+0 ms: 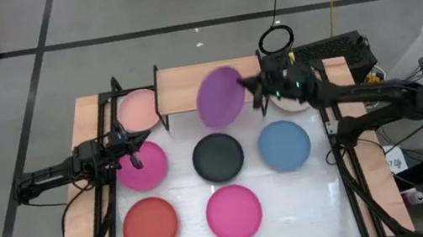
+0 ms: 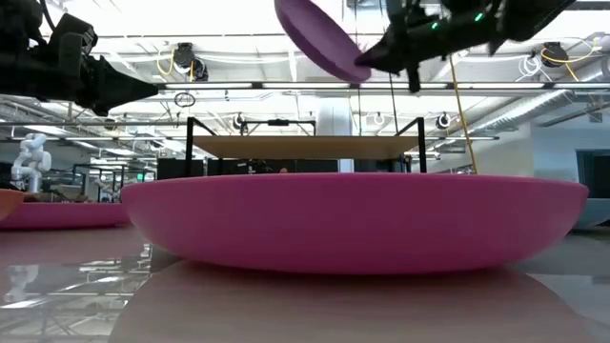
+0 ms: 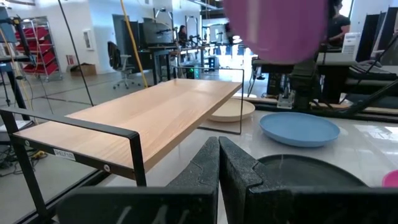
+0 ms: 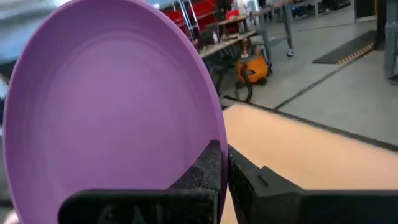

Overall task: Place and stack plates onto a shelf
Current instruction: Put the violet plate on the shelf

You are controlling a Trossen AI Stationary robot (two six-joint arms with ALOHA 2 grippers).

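So the right end effector (image 1: 252, 92) is up in the air over the shelf (image 1: 185, 87), pinched tight on the rim of the purple plate (image 1: 220, 97), which hangs tilted off it and sits above the light-wood board rather than on it; the low view shows it clearly lifted, well above the shelf top. The beige plate (image 1: 288, 105) is on the worktop (image 1: 309, 197) just under and beside that end effector, mostly hidden by the arm. The left end effector (image 1: 133, 152) is clenched with nothing in it, hovering high above the magenta plate (image 1: 142, 165). The light pink plate (image 1: 139, 109) lies just beyond it, next to the shelf's near leg. To its side, further along the row, come the black plate (image 1: 218, 156) and then the blue plate (image 1: 285, 144), which sits below the right arm. On the side of the left end effector away from the shelf are the red plate (image 1: 150, 226) and, next to that, the hot pink plate (image 1: 234, 213), both flat on the worktop. Nothing rests on the shelf board.
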